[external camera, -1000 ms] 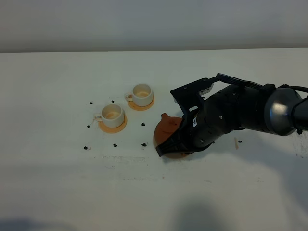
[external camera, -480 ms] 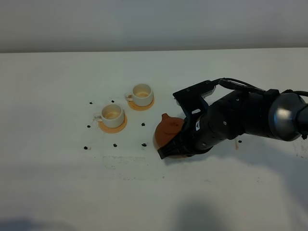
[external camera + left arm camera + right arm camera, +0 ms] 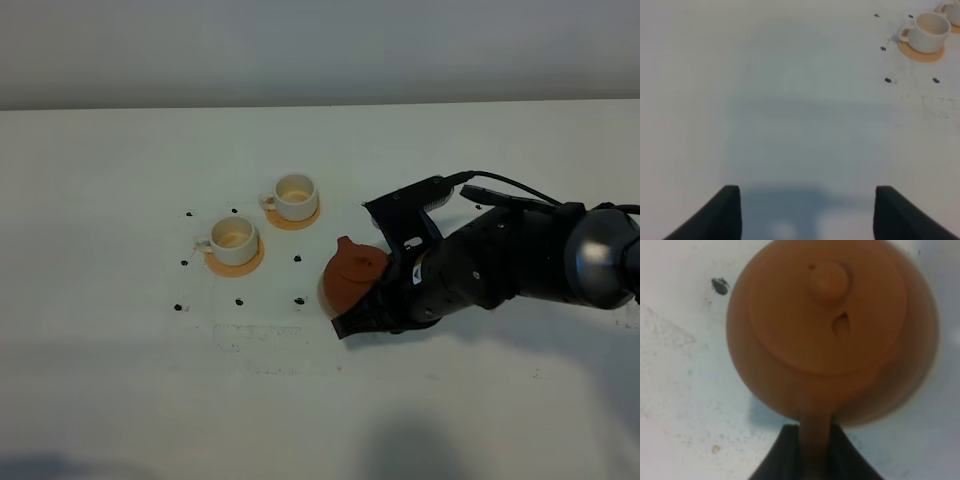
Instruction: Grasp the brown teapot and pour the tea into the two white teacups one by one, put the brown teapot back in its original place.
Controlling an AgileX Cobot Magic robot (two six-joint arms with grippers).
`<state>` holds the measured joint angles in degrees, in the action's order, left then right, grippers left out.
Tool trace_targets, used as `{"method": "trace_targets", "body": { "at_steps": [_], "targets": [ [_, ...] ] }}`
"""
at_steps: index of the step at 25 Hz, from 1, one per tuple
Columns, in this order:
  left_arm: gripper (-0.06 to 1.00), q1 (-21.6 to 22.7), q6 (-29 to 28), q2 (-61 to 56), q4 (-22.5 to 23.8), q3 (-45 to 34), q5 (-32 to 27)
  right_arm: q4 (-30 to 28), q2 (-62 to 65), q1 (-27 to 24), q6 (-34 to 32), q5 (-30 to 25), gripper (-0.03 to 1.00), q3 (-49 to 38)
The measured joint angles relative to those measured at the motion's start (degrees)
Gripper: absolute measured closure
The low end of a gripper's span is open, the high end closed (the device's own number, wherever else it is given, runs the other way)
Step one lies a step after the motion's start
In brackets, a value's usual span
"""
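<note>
The brown teapot (image 3: 352, 275) sits low over the table right of the cups, spout toward the far cup. My right gripper (image 3: 375, 302) is shut on its loop handle; the right wrist view shows the handle (image 3: 815, 437) pinched between the dark fingers (image 3: 782, 460), with lid and knob (image 3: 829, 280) above. The two white teacups stand on orange-tan coasters: the near one (image 3: 235, 238) and the far one (image 3: 296, 196). My left gripper (image 3: 805, 215) hangs open over bare table, with one teacup (image 3: 925, 32) far ahead of it. The original place is hidden beneath teapot and arm.
Small black marks (image 3: 298, 300) dot the white table (image 3: 120, 380) around the cups and teapot. The bulky black right arm (image 3: 520, 260) stretches across the table's right half. A shadow lies along the table's front edge.
The right arm has sunk lower and stretched flatter over the table, still holding the teapot. The teapot has barely shifted. The cups have not moved.
</note>
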<state>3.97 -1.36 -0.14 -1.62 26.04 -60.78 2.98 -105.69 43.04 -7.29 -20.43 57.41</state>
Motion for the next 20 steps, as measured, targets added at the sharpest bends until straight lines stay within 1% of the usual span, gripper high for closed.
{"method": "trace_targets", "body": {
  "at_steps": [5, 16, 20],
  "targets": [
    [0.41, 0.00, 0.00, 0.00, 0.00, 0.00, 0.00, 0.00, 0.06, 0.00, 0.00, 2.77, 0.87, -1.95],
    [0.41, 0.00, 0.00, 0.00, 0.00, 0.00, 0.00, 0.00, 0.06, 0.00, 0.30, 5.53, 0.87, -2.09],
    [0.41, 0.00, 0.00, 0.00, 0.00, 0.00, 0.00, -0.08, 0.69, 0.00, 0.66, 5.74, 0.87, -2.13]
  ]
}}
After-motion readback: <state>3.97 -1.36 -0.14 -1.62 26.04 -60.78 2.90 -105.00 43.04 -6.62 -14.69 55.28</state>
